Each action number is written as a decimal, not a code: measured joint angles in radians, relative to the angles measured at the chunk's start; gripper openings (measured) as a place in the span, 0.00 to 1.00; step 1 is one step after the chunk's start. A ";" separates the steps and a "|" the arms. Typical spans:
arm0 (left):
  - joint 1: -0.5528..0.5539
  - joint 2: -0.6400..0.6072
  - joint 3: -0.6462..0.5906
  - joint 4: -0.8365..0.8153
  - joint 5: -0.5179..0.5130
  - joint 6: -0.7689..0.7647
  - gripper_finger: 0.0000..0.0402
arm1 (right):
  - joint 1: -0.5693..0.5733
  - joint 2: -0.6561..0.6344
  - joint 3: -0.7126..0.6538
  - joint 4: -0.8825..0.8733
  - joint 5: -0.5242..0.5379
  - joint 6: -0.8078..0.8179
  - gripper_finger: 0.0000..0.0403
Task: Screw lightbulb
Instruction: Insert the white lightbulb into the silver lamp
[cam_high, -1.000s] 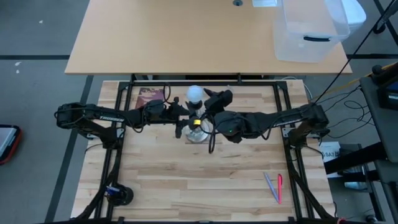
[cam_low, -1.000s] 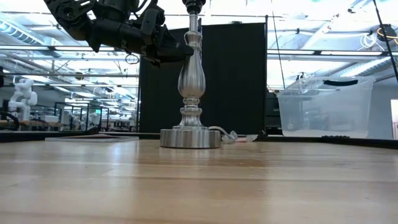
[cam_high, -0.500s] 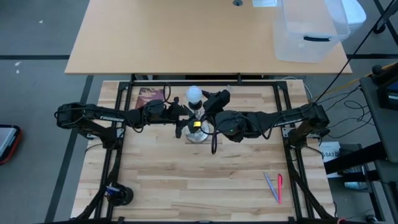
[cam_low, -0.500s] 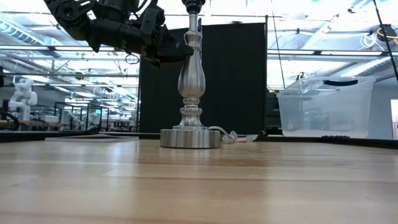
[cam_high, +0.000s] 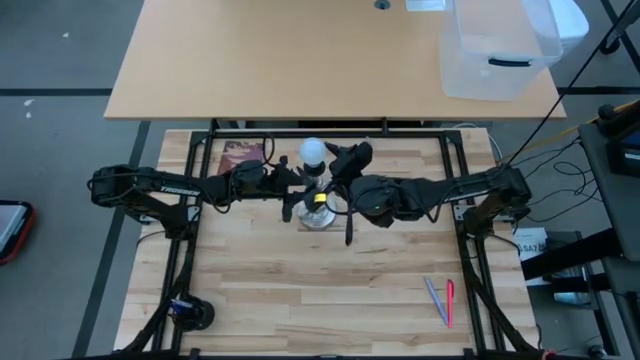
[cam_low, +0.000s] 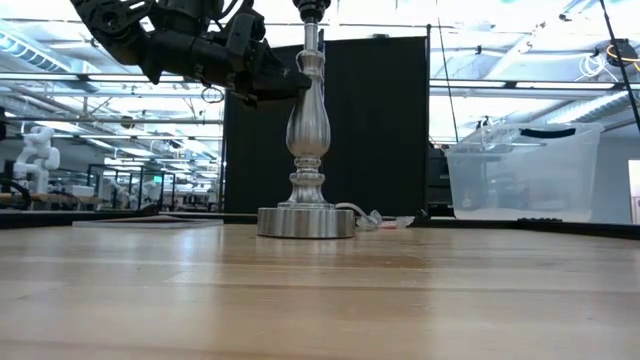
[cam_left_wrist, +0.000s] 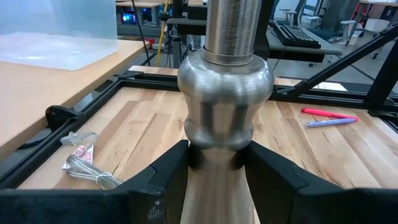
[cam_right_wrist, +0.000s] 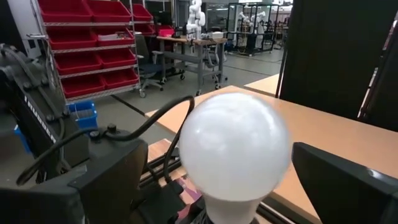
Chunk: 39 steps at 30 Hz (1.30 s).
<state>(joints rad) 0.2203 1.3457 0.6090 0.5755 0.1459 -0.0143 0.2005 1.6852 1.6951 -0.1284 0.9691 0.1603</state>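
White glass catches my eye from above: the lightbulb tops the lamp stand mid-table, arms meeting there. Low view: my left gripper clamps the silver stem. Left wrist: its fingers press both sides of the stand's neck. Right wrist: my right gripper stands spread wide, the bulb between its fingers, untouched.
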 joint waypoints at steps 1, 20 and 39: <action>0.000 0.000 0.000 0.000 0.000 0.000 0.38 | 0.000 -0.005 0.000 0.000 0.001 -0.001 0.99; 0.000 0.000 0.000 0.000 -0.001 -0.002 0.38 | -0.004 -0.012 0.017 0.111 -0.033 -0.101 0.99; 0.000 0.000 0.000 0.001 0.001 0.016 0.38 | 0.101 -0.046 0.267 0.116 0.096 -0.657 0.81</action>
<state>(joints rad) 0.2203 1.3457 0.6090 0.5762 0.1471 0.0017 0.3013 1.6394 1.9625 -0.0125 1.0653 -0.4966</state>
